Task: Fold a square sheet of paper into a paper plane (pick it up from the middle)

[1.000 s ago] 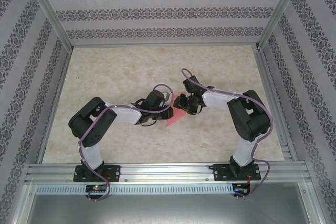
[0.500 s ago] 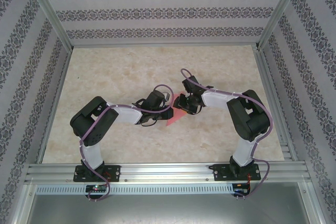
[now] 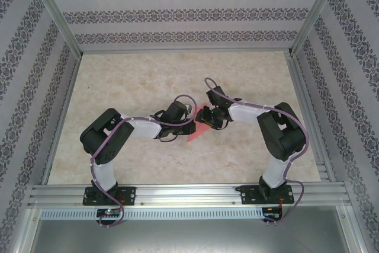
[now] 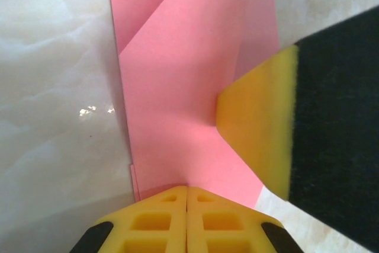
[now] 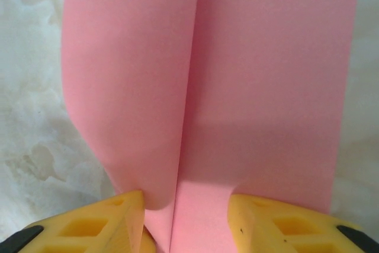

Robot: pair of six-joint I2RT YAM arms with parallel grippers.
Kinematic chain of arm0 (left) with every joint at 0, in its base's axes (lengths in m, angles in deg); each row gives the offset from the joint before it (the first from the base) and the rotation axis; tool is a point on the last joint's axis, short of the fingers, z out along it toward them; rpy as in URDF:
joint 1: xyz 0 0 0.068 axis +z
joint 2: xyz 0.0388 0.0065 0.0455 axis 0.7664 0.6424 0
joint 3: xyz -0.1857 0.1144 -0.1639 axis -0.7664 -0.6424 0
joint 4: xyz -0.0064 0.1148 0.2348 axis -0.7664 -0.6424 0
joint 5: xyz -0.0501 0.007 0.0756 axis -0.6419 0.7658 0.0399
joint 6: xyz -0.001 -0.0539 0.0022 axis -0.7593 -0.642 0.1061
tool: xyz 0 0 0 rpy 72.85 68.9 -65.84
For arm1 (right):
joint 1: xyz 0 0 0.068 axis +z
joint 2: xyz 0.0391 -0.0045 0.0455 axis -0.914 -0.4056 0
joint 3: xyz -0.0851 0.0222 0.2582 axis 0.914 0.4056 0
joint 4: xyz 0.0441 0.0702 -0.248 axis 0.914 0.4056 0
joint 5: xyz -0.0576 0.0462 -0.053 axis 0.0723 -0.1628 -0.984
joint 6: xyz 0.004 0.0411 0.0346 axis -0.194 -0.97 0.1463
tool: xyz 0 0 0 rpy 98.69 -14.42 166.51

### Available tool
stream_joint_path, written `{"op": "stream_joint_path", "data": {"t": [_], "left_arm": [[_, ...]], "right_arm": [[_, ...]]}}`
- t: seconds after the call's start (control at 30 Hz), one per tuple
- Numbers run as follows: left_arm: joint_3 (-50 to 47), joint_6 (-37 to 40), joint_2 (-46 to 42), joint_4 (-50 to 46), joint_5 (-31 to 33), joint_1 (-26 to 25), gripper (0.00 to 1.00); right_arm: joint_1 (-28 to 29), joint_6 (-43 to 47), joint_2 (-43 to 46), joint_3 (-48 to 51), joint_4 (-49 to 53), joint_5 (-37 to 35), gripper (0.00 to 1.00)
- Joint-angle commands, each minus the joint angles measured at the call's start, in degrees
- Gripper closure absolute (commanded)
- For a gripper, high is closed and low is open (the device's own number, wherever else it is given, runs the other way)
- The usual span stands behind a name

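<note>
Here left gripper [image 4: 187, 197] pinches the pink paper [image 4: 177, 105]; right gripper [image 5: 186, 208] stands apart astride it.

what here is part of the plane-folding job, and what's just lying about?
In the job:
- thin pink-red square sheet of paper, partly folded
- left gripper, yellow fingers shut at the sheet's edge
- right gripper, yellow fingers apart, astride a crease

Just there:
- beige marbled table top
- patterned wallpaper walls
- aluminium frame rails
</note>
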Motion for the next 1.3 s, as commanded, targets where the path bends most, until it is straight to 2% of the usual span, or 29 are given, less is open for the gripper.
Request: {"op": "stream_joint_path", "data": {"t": [0.0,0.13,0.2,0.27,0.43,0.53,0.87,1.27], "left_arm": [[0.5,0.3,1.9,-4.2,1.1,0.5,0.93],[0.0,0.4,2.4,-4.4,0.7,0.5,0.95],[-0.1,0.3,2.7,-4.3,0.7,0.5,0.96],[-0.2,0.3,2.7,-4.5,0.5,0.5,0.97],[0.3,0.4,2.7,-5.3,0.6,0.5,0.98],[0.4,0.3,2.7,-5.9,0.6,0.5,0.99],[0.8,0.1,2.8,-6.8,0.4,0.5,1.00],[1.1,0.2,2.8,-7.9,0.1,0.5,1.00]], "right_arm": [[-1.7,2.0,1.7,3.1,2.6,-0.3,0.53],[-3.8,5.5,11.2,2.7,-1.2,3.3,0.52],[-4.4,7.5,13.5,3.4,-3.4,5.8,0.52],[-4.3,10.0,13.4,3.2,-3.2,7.2,0.57],[-4.0,10.9,9.4,5.0,-7.4,11.8,0.85],[-3.8,11.2,7.0,5.4,-10.0,14.3,0.94],[-3.2,12.1,1.1,5.0,-13.7,19.1,1.00],[-2.9,13.6,-2.9,3.7,-11.6,17.6,1.00]]}}
